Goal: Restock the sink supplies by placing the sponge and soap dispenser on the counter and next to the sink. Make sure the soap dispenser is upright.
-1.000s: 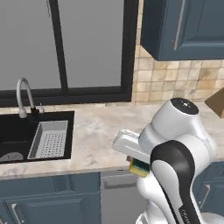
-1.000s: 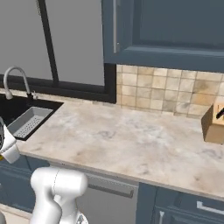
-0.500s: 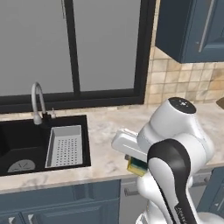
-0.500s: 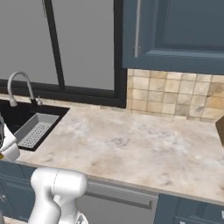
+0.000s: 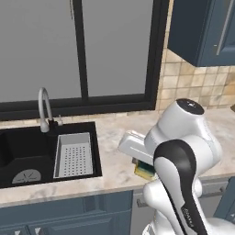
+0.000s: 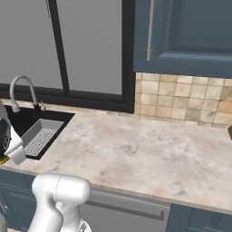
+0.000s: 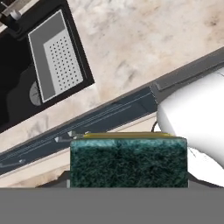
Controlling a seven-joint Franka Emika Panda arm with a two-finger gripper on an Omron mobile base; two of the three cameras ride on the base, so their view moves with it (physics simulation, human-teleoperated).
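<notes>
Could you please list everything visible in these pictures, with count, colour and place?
sponge: one, yellow with dark green scrub layer, held in the gripper above the counter's front edge.
counter: one, beige marbled, over dark blue cabinets.
sink: one, black, set into the counter's left part.
drain tray: one, grey, perforated, in the sink's right side.
faucet: one, chrome, curved, behind the sink.
window: one, black frame, above the sink.
gripper: one, closed on the sponge.
</notes>
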